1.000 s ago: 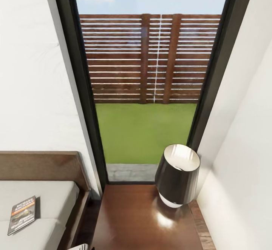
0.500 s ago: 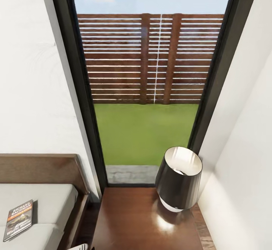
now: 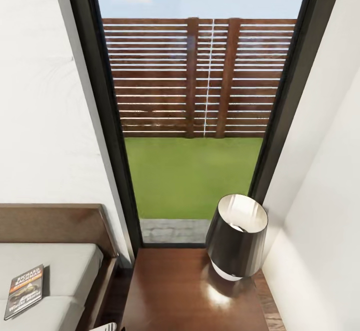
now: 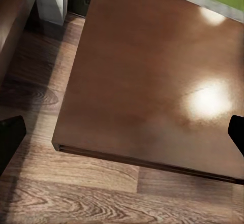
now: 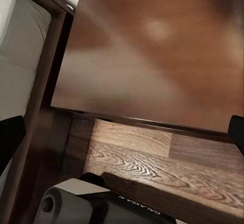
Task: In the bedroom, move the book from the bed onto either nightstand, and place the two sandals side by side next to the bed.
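Observation:
The book (image 3: pixel 25 291), dark with white lettering and an orange band, lies flat on the pale mattress of the bed (image 3: pixel 70 261) at the lower left of the head view. Right of the bed stands the dark brown nightstand (image 3: pixel 175 291), its glossy top bare except for a black-shaded lamp (image 3: pixel 237 236). My left gripper (image 4: pixel 122 137) hangs open above the nightstand's (image 4: pixel 147 71) front edge, holding nothing. My right gripper (image 5: pixel 122 135) is open too, over the nightstand (image 5: pixel 152 56) edge, with the bed (image 5: pixel 20 56) to one side. The sandals are out of view.
A tall dark-framed window (image 3: pixel 195 121) rises behind the nightstand, with grass and a slatted fence outside. A white wall (image 3: pixel 320 221) closes in on the right. Wood-plank floor (image 4: pixel 76 198) runs in front of the nightstand, and my base (image 5: pixel 101 203) sits close to it.
The head view shifted slightly a second ago, so the book slid left and down in the picture. It has held still since, and nothing in the room has moved.

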Motion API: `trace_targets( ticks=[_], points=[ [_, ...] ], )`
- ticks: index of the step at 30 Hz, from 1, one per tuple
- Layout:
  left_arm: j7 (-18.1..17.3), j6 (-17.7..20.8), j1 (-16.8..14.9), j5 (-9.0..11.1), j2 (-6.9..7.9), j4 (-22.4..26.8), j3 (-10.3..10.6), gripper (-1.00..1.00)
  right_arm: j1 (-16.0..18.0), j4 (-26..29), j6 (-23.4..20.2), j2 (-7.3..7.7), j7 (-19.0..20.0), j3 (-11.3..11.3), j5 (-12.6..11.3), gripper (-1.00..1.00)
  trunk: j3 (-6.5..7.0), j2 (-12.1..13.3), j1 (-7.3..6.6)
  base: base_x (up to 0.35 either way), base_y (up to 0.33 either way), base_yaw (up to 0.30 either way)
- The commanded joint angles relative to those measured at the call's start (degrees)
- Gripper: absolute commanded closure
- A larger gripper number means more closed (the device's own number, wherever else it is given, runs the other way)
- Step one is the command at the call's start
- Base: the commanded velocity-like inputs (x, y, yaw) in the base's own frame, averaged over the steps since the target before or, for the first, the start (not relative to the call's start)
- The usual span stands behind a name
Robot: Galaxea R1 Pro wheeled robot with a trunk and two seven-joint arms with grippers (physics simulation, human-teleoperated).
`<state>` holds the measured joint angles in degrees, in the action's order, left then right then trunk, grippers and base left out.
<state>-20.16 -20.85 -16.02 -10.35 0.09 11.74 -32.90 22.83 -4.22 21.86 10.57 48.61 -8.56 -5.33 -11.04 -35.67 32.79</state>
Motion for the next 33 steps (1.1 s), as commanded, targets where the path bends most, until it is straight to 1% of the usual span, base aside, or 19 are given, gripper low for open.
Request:
trace_targets(
  ticks=[1,8,14,28,33],
  points=[
    [-0.2,-0.2,-0.1,-0.6,-0.01,0.0,-0.5,-1.0,0.1,-0.3,0.1,0.01,0.4,0.0,-0.6,-1.0,-0.09,-0.1,0.02,0.091,0.0,0.0],
    [-0.2,-0.2,-0.1,-0.6,-0.01,0.0,-0.5,-1.0,0.1,-0.3,0.2,-0.02,0.4,0.0,-0.6,-1.0,-0.09,-0.1,0.02,0.041,0.0,0.0],
    [-0.2,-0.2,-0.1,-0.6,-0.01,0.0,-0.5,-1.0,0.1,-0.3,0.1,-0.02,0.4,0.0,-0.6,-1.0,-0.09,-0.1,0.02,0.157,0.0,0.0],
    [-0.2,-0.2,-0.1,-0.6,-0.03,0.0,-0.5,-1.0,0.1,-0.3,0.2,-0.04,0.4,0.1,-0.6,-1.0,-0.09,-0.1,0.02,0.009,0.0,0.001],
    [-0.2,-0.2,-0.1,-0.6,-0.03,0.0,-0.5,-1.0,0.1,-0.3,0.2,-0.07,0.4,0.0,-0.6,-1.0,-0.09,-0.1,0.02,0.0,0.0,0.144]
  ],
)
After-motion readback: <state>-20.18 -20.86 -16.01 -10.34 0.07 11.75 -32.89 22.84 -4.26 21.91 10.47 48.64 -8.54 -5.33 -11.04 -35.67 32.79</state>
